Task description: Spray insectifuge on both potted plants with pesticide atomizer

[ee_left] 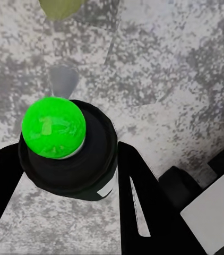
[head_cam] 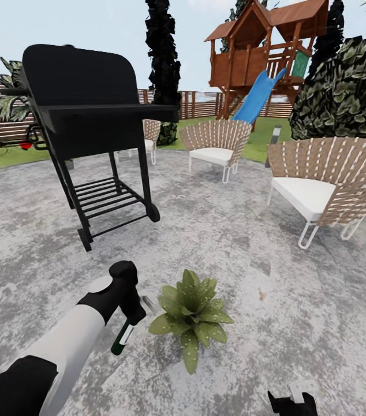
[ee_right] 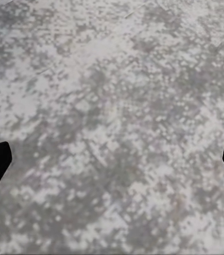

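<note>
Pesticide atomizer clamped in left gripper, tilted, just beside potted plant at its nine o'clock on paved patio. Right gripper fingers spread, empty.

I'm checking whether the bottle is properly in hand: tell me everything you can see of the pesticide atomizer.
The pesticide atomizer is a slim dark green bottle with a white label, held in the left gripper just left of the potted plant, above the grey patio. In the head view it slants, its lower end pointing down and left, its upper part hidden by the hand. In the left wrist view its end appears as a round, glossy bright green dome in a dark ring, with a black finger on each side.
</note>
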Robot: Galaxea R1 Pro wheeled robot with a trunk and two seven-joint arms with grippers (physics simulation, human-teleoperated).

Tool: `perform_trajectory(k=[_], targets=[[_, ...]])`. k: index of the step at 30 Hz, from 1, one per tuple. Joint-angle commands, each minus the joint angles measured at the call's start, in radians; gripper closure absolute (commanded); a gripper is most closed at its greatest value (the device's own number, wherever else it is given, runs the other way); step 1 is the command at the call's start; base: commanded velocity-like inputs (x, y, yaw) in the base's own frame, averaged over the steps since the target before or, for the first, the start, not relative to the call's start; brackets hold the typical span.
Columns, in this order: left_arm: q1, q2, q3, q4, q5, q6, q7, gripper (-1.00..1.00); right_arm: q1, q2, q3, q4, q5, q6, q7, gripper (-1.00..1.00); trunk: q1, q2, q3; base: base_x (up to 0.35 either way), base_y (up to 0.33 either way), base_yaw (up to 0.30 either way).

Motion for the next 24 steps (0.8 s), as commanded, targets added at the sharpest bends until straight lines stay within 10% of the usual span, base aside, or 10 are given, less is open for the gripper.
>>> perform_trajectory(k=[1,24], targets=[[0.0,0.001,-0.001,-0.001,-0.008,0.01,-0.01,1.0,-0.001,0.0,-0.009,-0.001,0.004,-0.003,0.008,-1.0,0.0,0.0,-0.001,0.0,0.277,-0.005],[-0.01,-0.023,0.004,0.051,-0.006,0.012,-0.011,1.0,-0.001,-0.001,-0.009,-0.002,0.002,-0.003,0.006,-1.0,0.0,0.0,-0.001,0.074,0.211,-0.188]])
